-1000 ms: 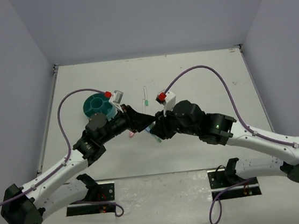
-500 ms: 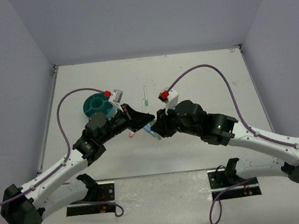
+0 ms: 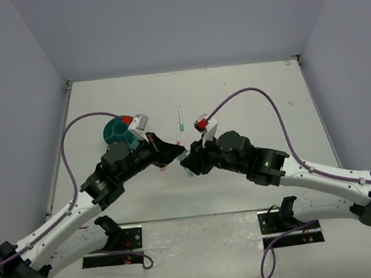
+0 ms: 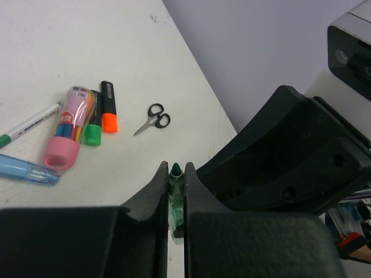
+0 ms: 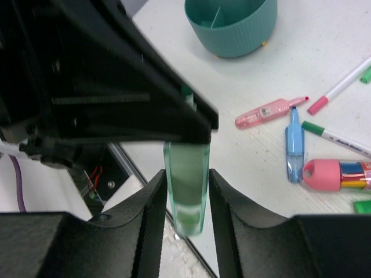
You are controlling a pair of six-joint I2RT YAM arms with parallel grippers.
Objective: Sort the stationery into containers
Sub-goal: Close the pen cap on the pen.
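A translucent mint-green highlighter (image 5: 186,185) is held in the air between both grippers at the table's middle (image 3: 187,171). My right gripper (image 5: 187,179) is slightly open around its body. My left gripper (image 4: 175,176) is shut on its dark green tip end (image 4: 175,171). The two grippers meet tip to tip in the top view, left (image 3: 176,155) and right (image 3: 188,161). The teal organiser (image 3: 112,128) stands behind the left arm and shows dividers in the right wrist view (image 5: 232,26).
On the table lie a pink tube (image 4: 68,127), green highlighter (image 4: 93,132), orange highlighter (image 4: 109,110), small scissors (image 4: 152,119), a blue clip pen (image 5: 294,145), a pink pen (image 5: 269,110) and white pens (image 5: 342,84). A white pen (image 3: 179,123) lies farther back.
My right gripper has carried the mint-green highlighter a little left and toward the near edge. My left gripper has moved slightly left and closed on its tip end.
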